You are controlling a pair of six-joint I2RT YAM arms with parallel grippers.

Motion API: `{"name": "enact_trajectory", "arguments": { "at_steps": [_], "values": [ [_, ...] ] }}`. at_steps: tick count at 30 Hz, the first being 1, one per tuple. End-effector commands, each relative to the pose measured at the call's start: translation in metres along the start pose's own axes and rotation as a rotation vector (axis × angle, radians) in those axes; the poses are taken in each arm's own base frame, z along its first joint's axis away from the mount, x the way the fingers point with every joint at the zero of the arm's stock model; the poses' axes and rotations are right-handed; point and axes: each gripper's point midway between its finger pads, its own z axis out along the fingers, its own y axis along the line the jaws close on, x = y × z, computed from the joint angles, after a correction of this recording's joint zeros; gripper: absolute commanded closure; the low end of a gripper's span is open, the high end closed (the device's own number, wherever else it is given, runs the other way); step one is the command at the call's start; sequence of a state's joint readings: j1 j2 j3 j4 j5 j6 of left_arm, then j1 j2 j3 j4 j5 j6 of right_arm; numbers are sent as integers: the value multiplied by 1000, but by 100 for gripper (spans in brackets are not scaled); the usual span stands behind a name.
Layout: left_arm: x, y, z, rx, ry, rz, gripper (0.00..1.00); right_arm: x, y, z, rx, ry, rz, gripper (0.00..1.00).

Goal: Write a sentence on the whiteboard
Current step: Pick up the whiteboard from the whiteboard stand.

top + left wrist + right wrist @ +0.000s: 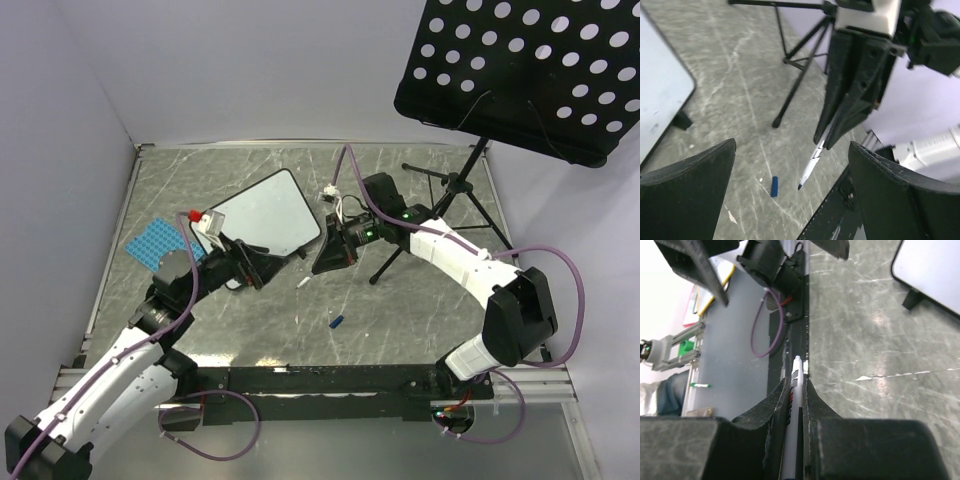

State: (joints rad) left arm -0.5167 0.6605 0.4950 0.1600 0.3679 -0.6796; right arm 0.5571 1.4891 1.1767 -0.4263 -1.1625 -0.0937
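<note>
The right claw [326,260] pinches a slim white marker pen [810,167], tip down. The left claw [791,147] gapes wide beside the small black-framed glossy whiteboard [265,215].

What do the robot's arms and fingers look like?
The left arm and right arm are white with black joints. A purple cable loops along each. The fingers are black, chunky wedges. Small green lights glow near the right wrist.

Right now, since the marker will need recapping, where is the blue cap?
In the top view the blue cap lies on the table near its middle, just on the near side of the right gripper holding the marker.
</note>
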Motion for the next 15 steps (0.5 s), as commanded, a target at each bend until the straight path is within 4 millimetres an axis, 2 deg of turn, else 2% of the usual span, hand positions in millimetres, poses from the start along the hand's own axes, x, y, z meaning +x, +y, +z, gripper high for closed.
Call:
{"name": "enact_trajectory", "arguments": {
  "at_steps": [1, 4, 5, 6, 7, 8, 9, 11, 15],
  "values": [
    [-18, 31, -5, -188, -120, -62, 2, -16, -7, -7, 59, -54, -92, 100],
    [-28, 53, -18, -304, -165, -86, 3, -15, -10, -8, 86, -58, -117, 100],
    [-39, 65, -25, -346, -198, -85, 3, -14, -12, -9, 101, -57, -119, 100],
    [-42, 73, -30, -379, -194, -93, 3, -16, -12, -10, 108, -63, -136, 100],
    [-44, 73, -32, -363, -176, -96, 3, -15, -13, -10, 118, -62, -137, 100],
    [-56, 95, -42, -427, -204, -92, 3, -14, -13, -11, 124, -62, -142, 100],
    [-65, 100, -47, -443, -212, -89, 3, -15, -14, -11, 132, -63, -153, 100],
    [-73, 124, -59, -521, -209, -95, 3, -13, -13, -12, 132, -60, -157, 100],
    [-88, 130, -72, -586, -234, -58, 3, -10, -6, -16, 130, -68, -196, 100]
  ]
}}
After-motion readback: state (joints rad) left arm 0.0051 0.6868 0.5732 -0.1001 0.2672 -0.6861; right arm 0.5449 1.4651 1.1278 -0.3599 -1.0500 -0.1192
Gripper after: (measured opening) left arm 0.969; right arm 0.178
